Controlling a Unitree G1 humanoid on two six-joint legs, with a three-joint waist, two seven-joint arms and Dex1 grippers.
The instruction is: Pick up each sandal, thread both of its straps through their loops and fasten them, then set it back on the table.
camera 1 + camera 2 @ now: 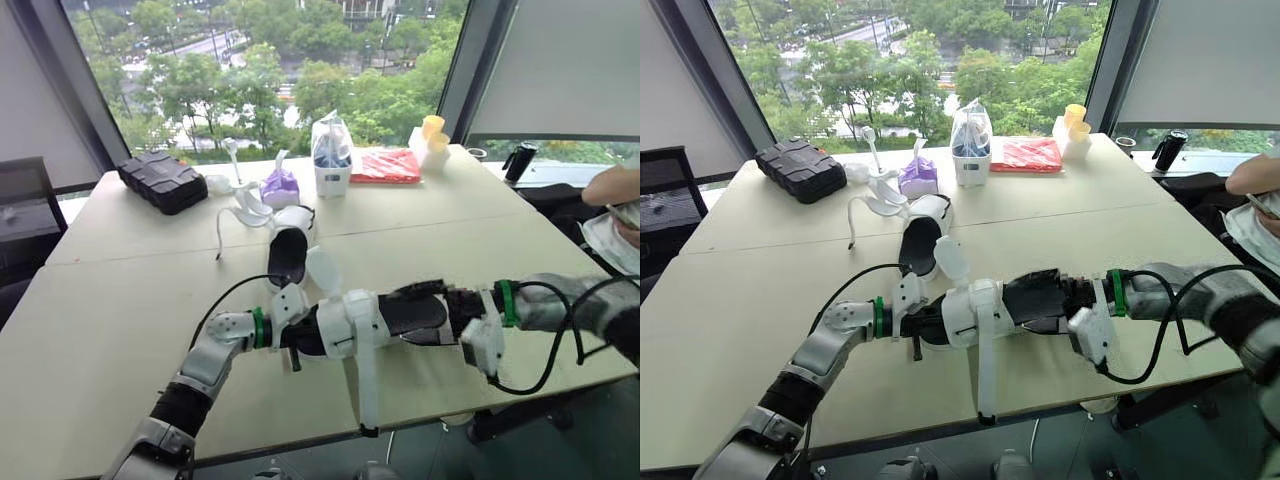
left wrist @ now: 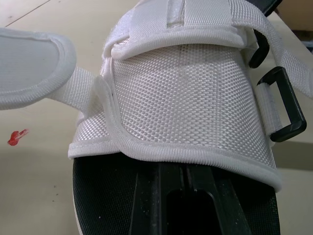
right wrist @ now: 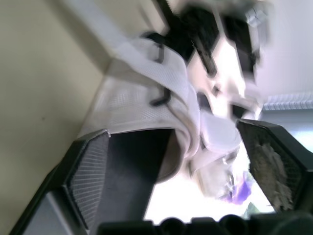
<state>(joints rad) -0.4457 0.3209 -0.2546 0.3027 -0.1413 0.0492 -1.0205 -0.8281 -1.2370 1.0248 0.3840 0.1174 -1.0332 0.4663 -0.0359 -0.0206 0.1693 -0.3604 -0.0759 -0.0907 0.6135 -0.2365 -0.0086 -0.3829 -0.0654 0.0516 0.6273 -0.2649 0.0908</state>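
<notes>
1. Task objects: 2 white-mesh sandals with black soles. The held sandal (image 1: 352,322) sits low over the front edge of the counter (image 1: 120,300), between the 2 end effectors. The second sandal (image 1: 290,250) lies on the counter further back, near the middle.
2. Left end effector (image 1: 300,337): from the wrist view, 1 finger lies on the black footbed under the mesh upper. Judged to be clamped on that end of the held sandal and carrying it.
3. Right end effector (image 1: 453,308): fingers stand wide. The sole's other end lies between them, against 1 pad, with a bright gap to the other. Judged not gripping, at most steadying.
4. Held sandal, straps: 1 long strap (image 1: 364,385) hangs straight down, free. The black loop (image 2: 282,110) on the side of the upper looks empty. Whether the other strap is threaded, I cannot tell.
5. Second sandal: its white webbing (image 1: 240,208) trails loose across the counter beside it. Reads as unfastened and not yet handled.
6. Progress estimate: early. Pickup of sandal 1 is done. Remaining:
   - threading and fastening at least the hanging strap
   - setting sandal 1 down
   - the full sequence on sandal 2
</notes>
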